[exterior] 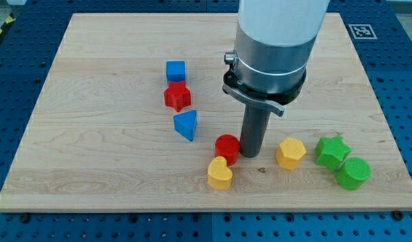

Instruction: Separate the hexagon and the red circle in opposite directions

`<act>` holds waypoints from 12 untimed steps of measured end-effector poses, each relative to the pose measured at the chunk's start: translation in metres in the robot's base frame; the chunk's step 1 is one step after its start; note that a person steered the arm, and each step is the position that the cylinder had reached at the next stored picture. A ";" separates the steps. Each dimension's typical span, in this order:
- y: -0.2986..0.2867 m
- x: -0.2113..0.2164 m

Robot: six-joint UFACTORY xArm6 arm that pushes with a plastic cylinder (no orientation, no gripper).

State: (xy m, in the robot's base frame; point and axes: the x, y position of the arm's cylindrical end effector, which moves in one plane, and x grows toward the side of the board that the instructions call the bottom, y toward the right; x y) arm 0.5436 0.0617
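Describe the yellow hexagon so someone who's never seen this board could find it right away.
Start at my tip, the dark rod's lower end near the bottom middle of the wooden board. Just to the view's right of it sits the yellow hexagon, alone between my tip and two green blocks. The other yellow block, a heart, lies on the tip's left, below the red circle.

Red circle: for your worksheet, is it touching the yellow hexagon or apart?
Apart: the red circle and yellow hexagon have my tip between them.
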 end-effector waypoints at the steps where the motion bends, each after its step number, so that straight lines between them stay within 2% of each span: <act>1: 0.000 0.016; 4: 0.000 -0.003; 6: -0.001 0.025; 12: -0.004 0.004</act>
State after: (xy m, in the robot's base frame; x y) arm 0.5477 0.0578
